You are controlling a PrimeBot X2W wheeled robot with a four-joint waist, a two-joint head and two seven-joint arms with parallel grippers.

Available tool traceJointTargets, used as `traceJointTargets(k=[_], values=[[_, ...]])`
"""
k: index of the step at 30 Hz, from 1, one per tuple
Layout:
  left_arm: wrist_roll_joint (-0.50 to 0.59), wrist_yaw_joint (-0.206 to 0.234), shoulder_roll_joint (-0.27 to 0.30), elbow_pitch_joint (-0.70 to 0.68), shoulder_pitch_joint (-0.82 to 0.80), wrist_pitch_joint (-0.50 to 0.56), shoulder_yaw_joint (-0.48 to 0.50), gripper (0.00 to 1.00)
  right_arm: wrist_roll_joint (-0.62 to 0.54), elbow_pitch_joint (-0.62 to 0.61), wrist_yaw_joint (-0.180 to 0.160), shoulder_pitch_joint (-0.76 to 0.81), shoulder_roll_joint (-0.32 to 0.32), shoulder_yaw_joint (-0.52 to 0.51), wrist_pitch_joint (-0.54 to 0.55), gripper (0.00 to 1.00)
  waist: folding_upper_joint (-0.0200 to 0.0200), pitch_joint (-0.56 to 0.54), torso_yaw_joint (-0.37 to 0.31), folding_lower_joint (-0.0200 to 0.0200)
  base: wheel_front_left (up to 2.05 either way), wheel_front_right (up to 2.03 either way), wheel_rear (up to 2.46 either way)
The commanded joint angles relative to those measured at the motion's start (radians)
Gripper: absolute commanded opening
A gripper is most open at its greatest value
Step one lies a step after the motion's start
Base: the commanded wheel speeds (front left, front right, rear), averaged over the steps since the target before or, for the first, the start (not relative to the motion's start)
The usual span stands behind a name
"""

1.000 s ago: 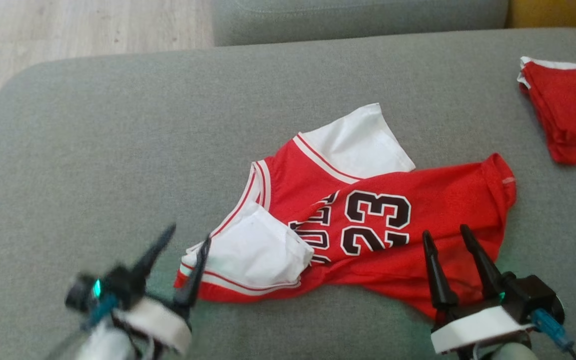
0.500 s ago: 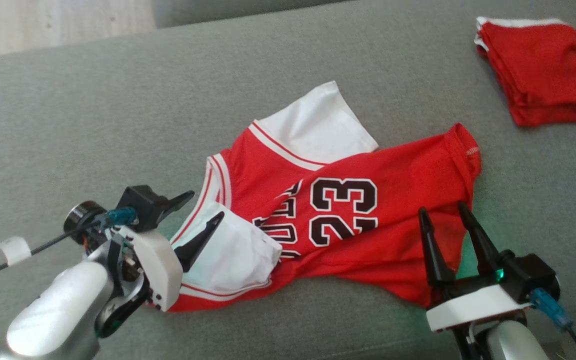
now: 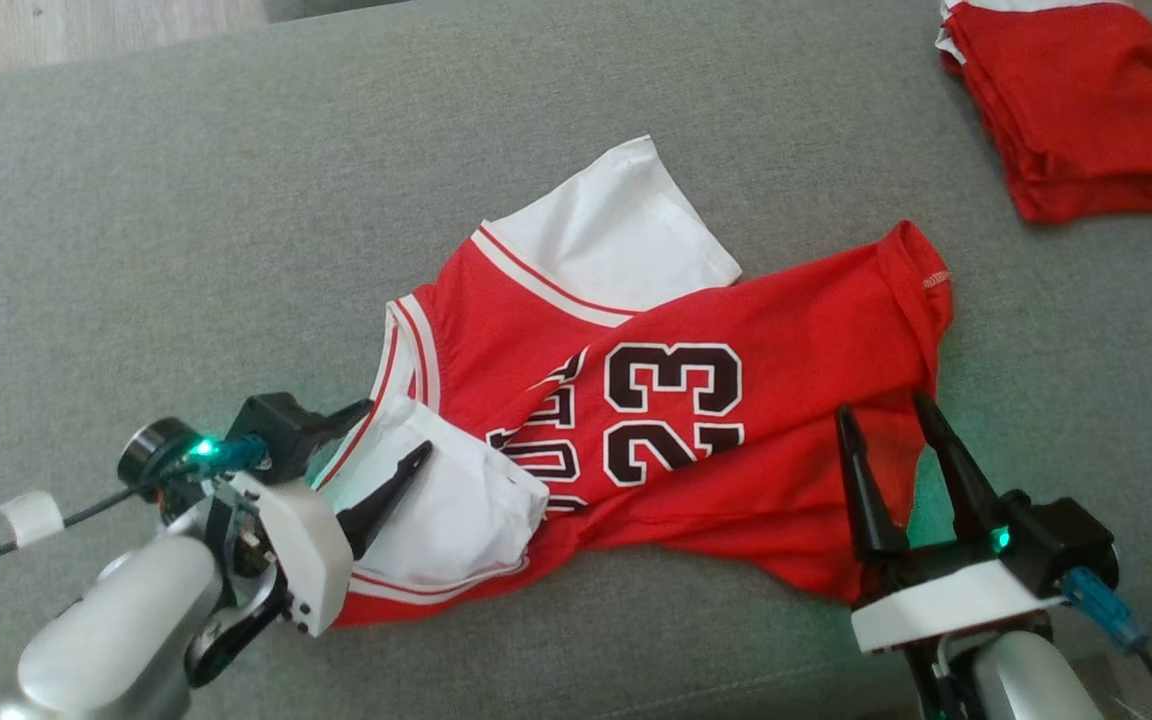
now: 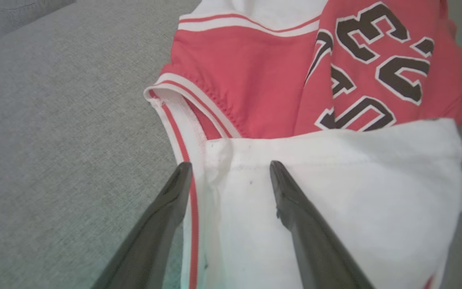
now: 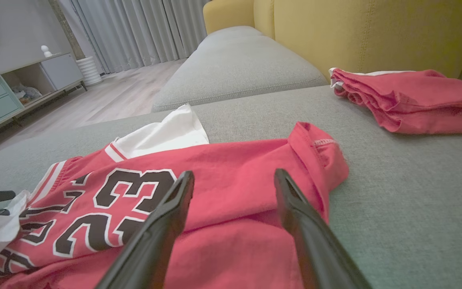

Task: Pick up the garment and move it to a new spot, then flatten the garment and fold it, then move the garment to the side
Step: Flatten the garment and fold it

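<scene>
Jersey (image 3: pixel 676 400) crumpled mid-cushion on grey sofa (image 3: pixel 186 200), number 23 up. Lie same as second ago; whole head view shifted, so camera moved.

Left gripper (image 3: pixel 396 426) at jersey's 8 o'clock, swung from pointing 12 to pointing 2. Spread wide, nothing held, fingers straddling striped edge of white sleeve (image 4: pixel 335 200).

Right gripper (image 3: pixel 881 404) at 4 o'clock, spread wide, empty, over red hem as before.

Folded red pile (image 3: pixel 1076 110) at 1 o'clock, well apart.

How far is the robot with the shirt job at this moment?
Done: nothing visible; the shirt lies crumpled on the sofa. In hand: the left gripper, open, is at the white sleeve, and the right gripper, open, is over the shirt's red side; neither holds cloth. Left: lifting, moving, flattening, folding, putting aside.
</scene>
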Motion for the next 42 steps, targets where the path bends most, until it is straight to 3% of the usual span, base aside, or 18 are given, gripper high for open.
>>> traceJointTargets(k=[1, 10, 19, 20, 21, 22, 24, 25, 28, 38, 42], values=[[0.007, 0.002, 0.029, -0.019, -0.059, -0.014, 0.035, 1.0, 0.004, -0.033, -0.001, -0.029, -0.005, 0.023, -0.004, 1.0, 0.0, 0.0, 0.001, 0.0, 0.0, 0.0, 0.0], [0.043, 0.002, -0.014, 0.077, -0.087, -0.087, 0.0, 1.0, 0.001, -0.033, -0.001, -0.039, -0.005, 0.033, -0.004, 1.0, 0.0, 0.014, 0.004, 0.0, 0.0, 0.0, 0.0], [0.056, 0.002, -0.019, 0.116, -0.11, -0.125, -0.049, 0.96, 0.008, -0.03, -0.001, -0.04, -0.005, 0.029, -0.004, 1.0, 0.0, 0.018, -0.005, 0.0, 0.0, 0.0, 0.0], [0.059, 0.002, -0.019, 0.118, -0.112, -0.129, -0.053, 0.89, 0.008, -0.031, -0.001, -0.039, -0.005, 0.028, -0.004, 1.0, 0.0, 0.018, -0.005, 0.0, 0.0, 0.0, 0.0], [0.061, 0.002, -0.02, 0.121, -0.113, -0.134, -0.057, 0.76, 0.008, -0.031, -0.001, -0.038, -0.005, 0.028, -0.004, 1.0, 0.0, 0.017, -0.004, 0.0, 0.0, 0.0, 0.0], [0.064, 0.002, -0.02, 0.122, -0.114, -0.138, -0.061, 0.5, 0.008, -0.031, -0.001, -0.038, -0.005, 0.027, -0.004, 1.0, 0.0, 0.016, -0.004, 0.0, 0.0, 0.0, 0.0], [0.073, 0.002, -0.019, 0.123, -0.116, -0.145, -0.068, 0.31, 0.008, -0.031, -0.001, -0.037, -0.005, 0.026, -0.004, 1.0, 0.0, 0.015, -0.002, 0.0, 0.0, 0.0, 0.0], [0.087, 0.007, -0.018, 0.122, -0.12, -0.155, -0.074, 0.15, 0.007, -0.031, -0.001, -0.037, -0.005, 0.024, -0.004, 1.0, 0.0, 0.014, 0.001, 0.0, 0.0, 0.0, 0.0], [0.098, 0.016, -0.016, 0.112, -0.12, -0.171, -0.076, 0.0, 0.004, -0.031, -0.001, -0.032, -0.005, 0.021, -0.004, 1.0, 0.0, 0.007, 0.008, 0.0, 0.0, 0.0, 0.0], [0.119, 0.087, 0.033, -0.038, -0.091, -0.215, -0.053, 0.0, -0.046, 0.008, -0.001, 0.042, -0.005, -0.021, -0.004, 1.0, 0.0, -0.018, 0.038, 0.0, 0.0, 0.0, 0.0], [0.123, 0.141, 0.079, -0.14, -0.062, -0.225, -0.027, 0.0, -0.042, 0.0, -0.001, 0.092, -0.017, -0.032, -0.004, 1.0, 0.0, -0.023, 0.053, 0.0, 0.0, 0.0, 0.0]])
